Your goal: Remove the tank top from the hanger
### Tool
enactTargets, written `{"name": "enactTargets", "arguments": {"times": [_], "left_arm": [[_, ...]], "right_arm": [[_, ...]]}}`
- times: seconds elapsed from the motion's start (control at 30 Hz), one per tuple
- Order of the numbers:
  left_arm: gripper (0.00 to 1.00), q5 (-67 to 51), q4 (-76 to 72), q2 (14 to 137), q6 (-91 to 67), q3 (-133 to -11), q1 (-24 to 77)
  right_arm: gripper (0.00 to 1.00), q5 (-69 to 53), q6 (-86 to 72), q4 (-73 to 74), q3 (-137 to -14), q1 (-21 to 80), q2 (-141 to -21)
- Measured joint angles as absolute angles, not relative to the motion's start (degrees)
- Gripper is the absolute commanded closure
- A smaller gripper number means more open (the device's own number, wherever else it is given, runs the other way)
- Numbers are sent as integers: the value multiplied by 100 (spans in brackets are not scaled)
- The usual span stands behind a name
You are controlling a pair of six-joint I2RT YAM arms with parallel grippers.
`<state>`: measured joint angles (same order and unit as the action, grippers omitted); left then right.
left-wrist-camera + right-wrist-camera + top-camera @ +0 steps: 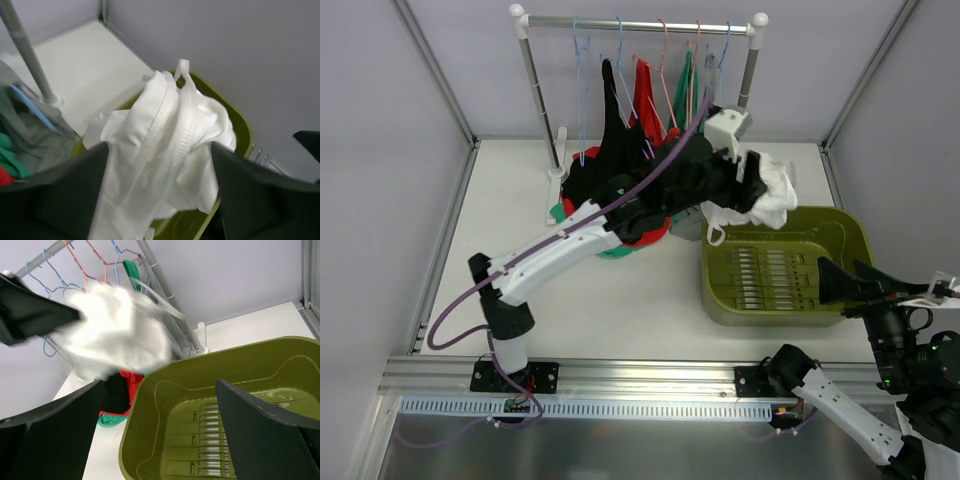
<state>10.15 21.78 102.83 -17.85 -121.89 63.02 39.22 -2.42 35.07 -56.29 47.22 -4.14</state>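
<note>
The white tank top [776,192] hangs bunched at my left gripper [756,182], over the back left corner of the olive green bin [855,235]. In the left wrist view the white cloth [165,135] fills the gap between the two dark fingers of that gripper [159,150], which stand well apart, and its seams show clearly. No hanger is in it; the wire hangers [620,60] stay on the rail. My right gripper [830,280] sits open at the bin's right side with nothing between its fingers, and its wrist view shows the tank top [115,330] above the bin's rim [225,352].
A white-posted clothes rack [640,22] stands at the back with black, red and green garments on hangers. A heap of red, green and black clothes [610,225] lies on the table under the left arm. The bin's slotted floor [770,275] is bare.
</note>
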Motion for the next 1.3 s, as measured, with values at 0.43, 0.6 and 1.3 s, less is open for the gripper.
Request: {"name": "enactTargets", "arguments": {"times": [0.43,0.6,1.3], "left_arm": [[1,1938,2526,10379,-1503,-11625,6302],[4,3194,2477,9585,-1223,-11456,6211],[46,2252,2443,10359,-1559,-12394,3726]], "right_arm": [[1,4093,-228,3675,-5916,4722,-539],[1,3981,-200,3566,-5771,4722,-1031],[0,2757,-172,3179,-5448,4724,-2224]]}}
